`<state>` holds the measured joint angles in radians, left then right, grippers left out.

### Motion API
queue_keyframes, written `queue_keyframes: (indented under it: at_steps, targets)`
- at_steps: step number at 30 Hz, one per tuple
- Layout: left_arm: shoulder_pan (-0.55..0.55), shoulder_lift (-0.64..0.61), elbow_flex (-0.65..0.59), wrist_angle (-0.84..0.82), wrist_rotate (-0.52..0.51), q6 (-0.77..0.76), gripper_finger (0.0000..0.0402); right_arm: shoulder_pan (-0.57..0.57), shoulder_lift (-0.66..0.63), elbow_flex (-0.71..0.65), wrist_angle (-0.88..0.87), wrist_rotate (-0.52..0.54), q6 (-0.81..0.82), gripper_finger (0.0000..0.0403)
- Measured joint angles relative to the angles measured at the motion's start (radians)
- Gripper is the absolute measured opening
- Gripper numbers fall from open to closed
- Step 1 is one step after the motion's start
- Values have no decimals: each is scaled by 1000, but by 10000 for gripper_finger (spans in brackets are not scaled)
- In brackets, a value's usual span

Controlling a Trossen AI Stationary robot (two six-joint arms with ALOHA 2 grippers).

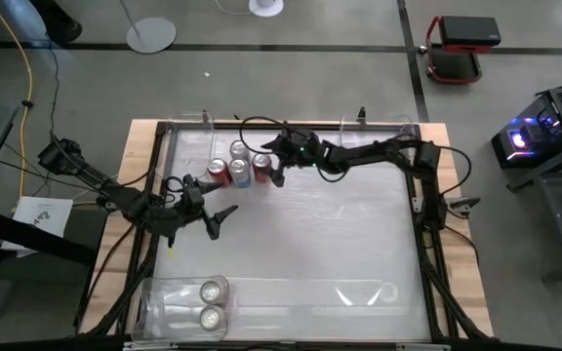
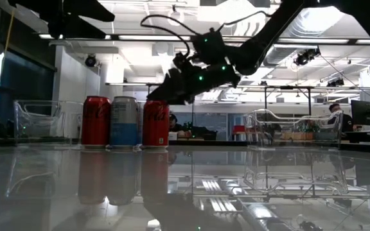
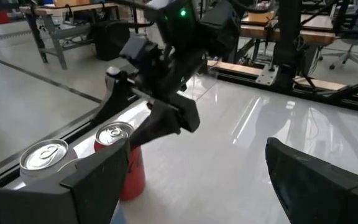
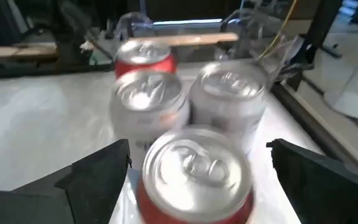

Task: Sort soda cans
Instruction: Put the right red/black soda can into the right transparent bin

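Four soda cans stood packed together near the far edge of the counter (image 1: 340, 244): a red can (image 1: 261, 164) nearest the right tool (image 1: 273, 168), a silver can (image 1: 240, 172) beside it, another silver-topped can (image 1: 237, 150) behind, and a second red can (image 1: 217, 172) on the left arm's side. Two more cans (image 1: 210, 303) already lay in the clear bin (image 1: 159, 292) at the near left corner.

The right tool hovered over the cluster with its fingers spread wide, the nearest red can (image 4: 194, 177) centred between them in the right wrist view. The left tool (image 1: 213, 216) waited just in front of the cluster, also wide open.

The chief risk was crowding. The cans touched or nearly touched, so a finger coming down beside the red can had little room and could have struck a silver neighbour (image 4: 148, 102), tipping it or shoving the group. A toppled can would probably have rolled on the glossy counter. A shallow or off-centre grip on the smooth cylinder could also have let it slip during the lift. With both arms close to the same cluster, they could have collided had the left one moved in.
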<state>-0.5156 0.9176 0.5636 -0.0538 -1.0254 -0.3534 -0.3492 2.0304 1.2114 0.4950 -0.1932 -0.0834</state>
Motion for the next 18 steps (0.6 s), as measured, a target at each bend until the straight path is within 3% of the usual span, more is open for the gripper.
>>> queue_keyframes:
  at_steps: [13, 18]
  targets:
    - [-2, 0, 0, 0, 49, -10, 348, 2, 26, 6, -6, -24, -1, 379]
    - [-2, 0, 0, 0, 49, -10, 348, 2, 26, 6, -7, -21, -3, 355]
